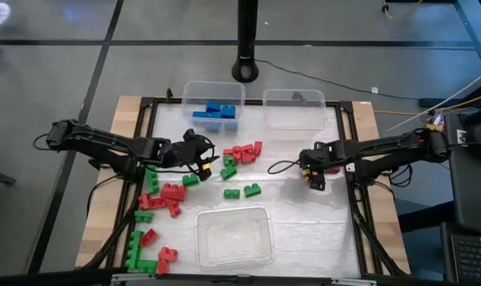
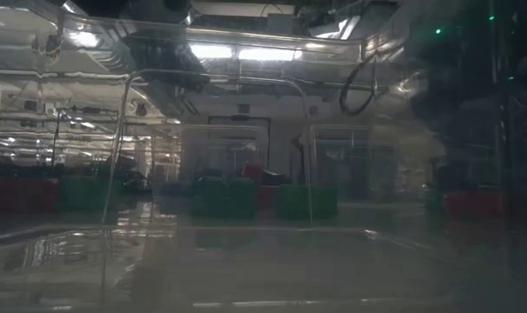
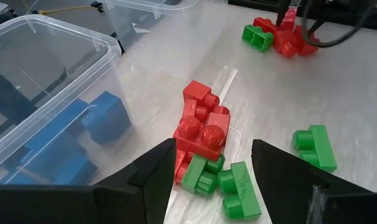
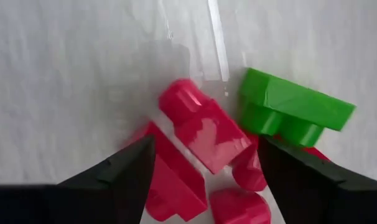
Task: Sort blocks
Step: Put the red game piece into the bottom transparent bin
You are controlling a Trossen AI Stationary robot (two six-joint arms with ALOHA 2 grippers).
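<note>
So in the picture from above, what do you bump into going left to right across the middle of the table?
Left hand → pile of red blocks → two green blocks → right hand, which is over some red blocks.

- No text, label, brand, number or sign can be read in any view.
- The blocks (image 3: 203, 123) and the clear bins (image 1: 232, 236) carry no legible marking.
</note>
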